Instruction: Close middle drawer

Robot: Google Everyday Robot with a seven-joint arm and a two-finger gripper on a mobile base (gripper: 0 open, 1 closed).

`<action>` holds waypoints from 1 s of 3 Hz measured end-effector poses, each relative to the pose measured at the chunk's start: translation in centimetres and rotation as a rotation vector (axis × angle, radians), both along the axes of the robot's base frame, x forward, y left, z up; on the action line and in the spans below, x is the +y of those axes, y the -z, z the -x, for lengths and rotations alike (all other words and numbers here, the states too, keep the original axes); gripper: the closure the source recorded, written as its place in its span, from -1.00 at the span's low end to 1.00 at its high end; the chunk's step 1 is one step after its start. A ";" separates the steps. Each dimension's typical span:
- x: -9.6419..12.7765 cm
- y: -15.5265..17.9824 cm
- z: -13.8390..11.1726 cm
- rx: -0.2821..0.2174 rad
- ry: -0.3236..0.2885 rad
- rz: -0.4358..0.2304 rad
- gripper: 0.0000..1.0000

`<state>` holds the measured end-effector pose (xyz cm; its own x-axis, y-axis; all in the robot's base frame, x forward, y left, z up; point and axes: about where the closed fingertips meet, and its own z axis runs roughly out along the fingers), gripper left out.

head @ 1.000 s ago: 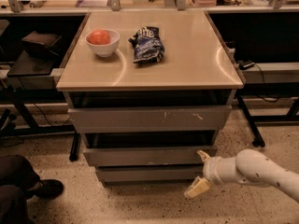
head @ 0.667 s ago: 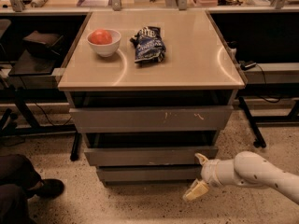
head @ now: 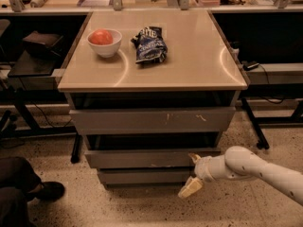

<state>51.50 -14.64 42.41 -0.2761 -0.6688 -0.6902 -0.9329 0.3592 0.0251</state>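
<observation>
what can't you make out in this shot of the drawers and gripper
- Inside of the middle drawer: camera view, dark, mostly hidden under the top drawer.
- Gripper, open at the middle drawer's right end: contact with the front unclear.
- Arm: cut off by the right edge.

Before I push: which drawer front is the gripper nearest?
The middle drawer: plain front between the scratched top front and narrower bottom front, open gripper at its right end.
</observation>
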 end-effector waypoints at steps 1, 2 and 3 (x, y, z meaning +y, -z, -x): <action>0.2 1.6 -1.7 0.035 -0.009 -0.027 -1.00; -0.7 1.8 -4.2 0.049 0.021 -0.052 -1.00; -0.7 1.8 -4.2 0.049 0.021 -0.052 -1.00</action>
